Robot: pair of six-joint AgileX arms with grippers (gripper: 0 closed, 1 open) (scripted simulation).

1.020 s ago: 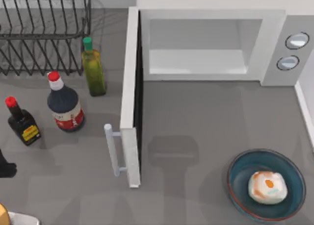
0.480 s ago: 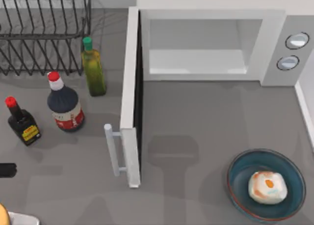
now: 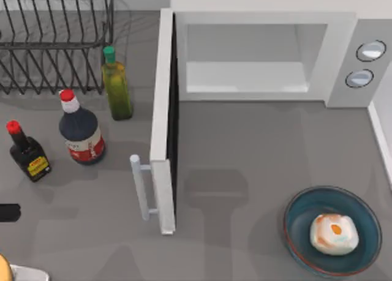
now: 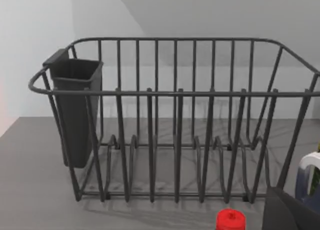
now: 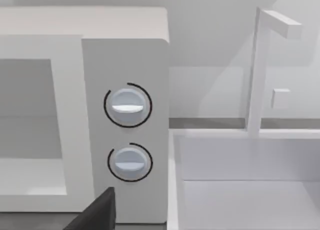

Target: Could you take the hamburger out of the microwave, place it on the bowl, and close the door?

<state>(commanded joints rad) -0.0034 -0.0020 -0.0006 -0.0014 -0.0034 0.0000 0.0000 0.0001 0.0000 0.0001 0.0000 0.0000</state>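
Observation:
The hamburger, a whitish lump with an orange spot, lies inside the dark blue bowl at the table's front right. The white microwave stands at the back with its cavity bare. Its door is swung wide open toward the front, with the bar handle on its left face. A dark part of my left gripper sits at the table's left edge, far from the door. In the right wrist view a dark part of my right gripper hangs in front of the microwave's two knobs.
A black wire dish rack stands at the back left, with a green oil bottle and two dark red-capped sauce bottles in front of it. A white raised ledge runs beside the microwave's right side.
The dark part of my left arm at the table's left edge has stayed about where it was. The hamburger, bowl and door have not moved.

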